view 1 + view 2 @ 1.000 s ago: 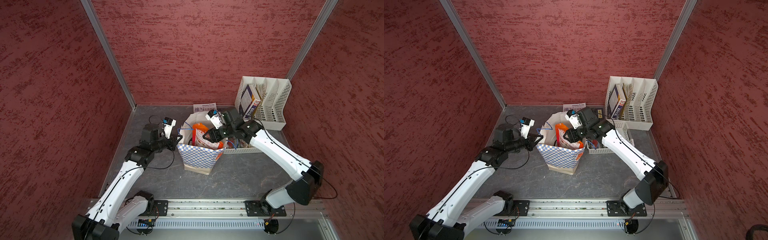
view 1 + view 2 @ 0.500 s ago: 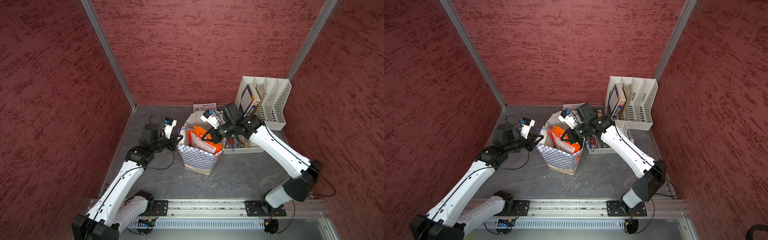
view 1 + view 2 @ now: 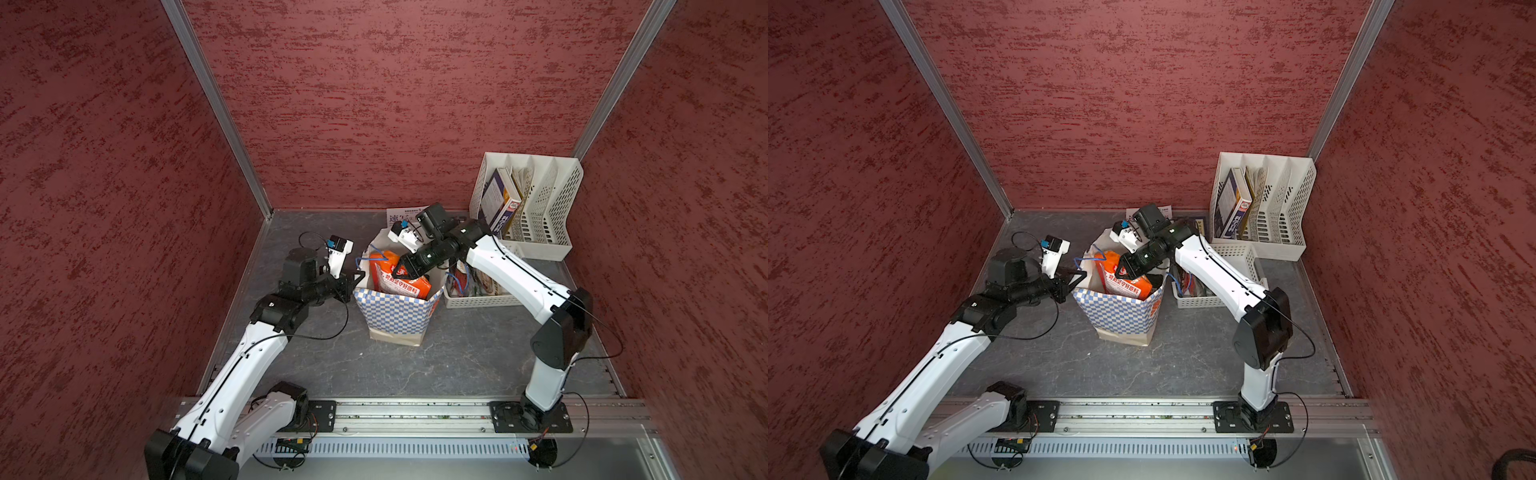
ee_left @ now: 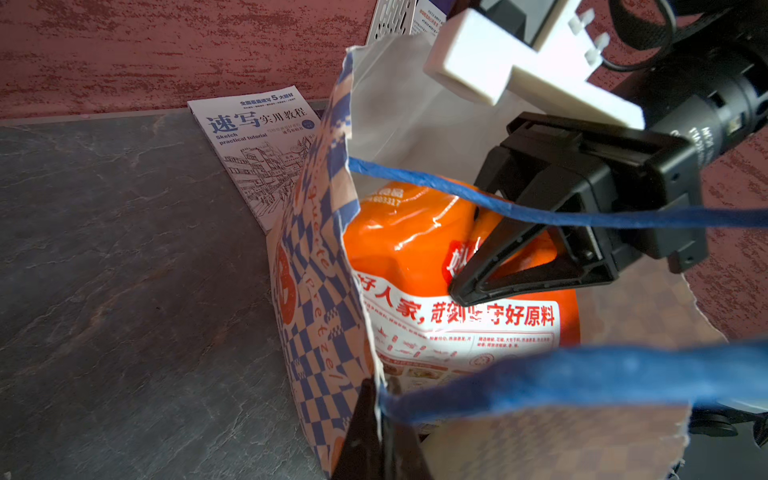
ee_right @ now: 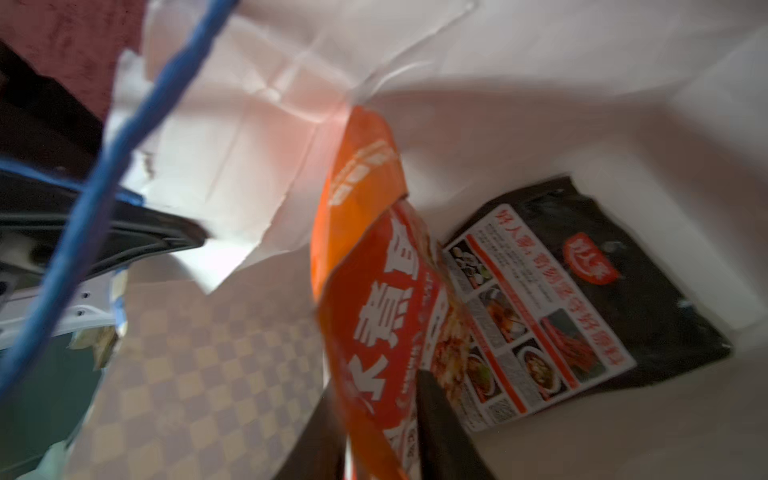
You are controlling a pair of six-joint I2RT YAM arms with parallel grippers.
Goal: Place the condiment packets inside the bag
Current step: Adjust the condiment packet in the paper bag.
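orange packet (image 3: 401,280) stands on end in the bag (image 3: 395,318), tilted, upper part above the rim. bag is upright mid-floor, mouth open.

right gripper (image 3: 394,274): the arm comes in from the right over the basket (image 3: 482,300), wrist angled down into the bag mouth, tips at the packet's upper half. in the right wrist view the packet runs between the two fingers (image 5: 446,436) with the jaws partway apart. that view is blurred, so can't tell if they actually press on it.

only the right wrist view clearly shows a black packet (image 5: 582,291), lying flat on the bag's bottom. in the top right view just a bit of black shows in the bag mouth, right of the orange packet.

left gripper (image 3: 358,275): elbow bent, forearm about level, reaching in from the left. it's clamped shut on the bag's left rim; the left wrist view shows the pinch right at the blue handle cord (image 4: 582,374).

that view also shows a white sketch booklet (image 4: 257,137) flat on the floor just behind the bag. file rack (image 3: 540,208) with books stands in the far right corner.
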